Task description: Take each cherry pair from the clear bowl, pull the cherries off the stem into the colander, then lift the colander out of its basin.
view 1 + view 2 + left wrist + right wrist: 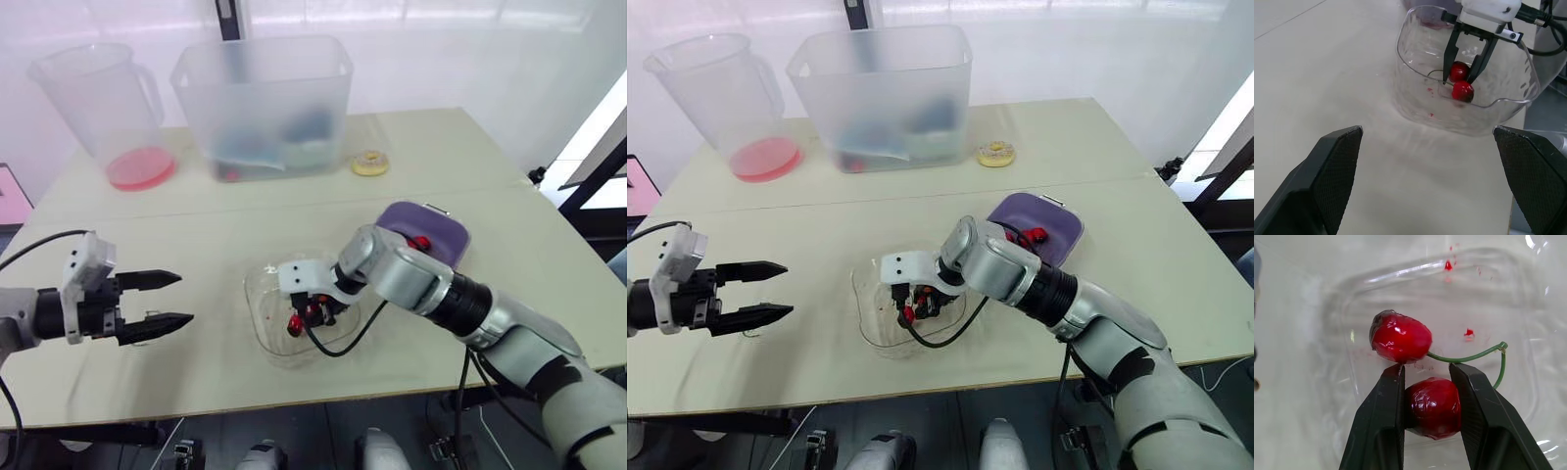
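Gripping one cherry (1432, 406) of two in the bowl (1415, 105) with the right hand (1426, 377), colander (443, 233) just far-right, released left hand (184, 298) well left.

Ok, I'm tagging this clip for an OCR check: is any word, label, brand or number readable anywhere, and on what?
None: no word, number or logo can be read in any view.
No print shows on the clear bowl, the pitcher, the tub, the colander, the left end effector, or the right end effector closed on a cherry.
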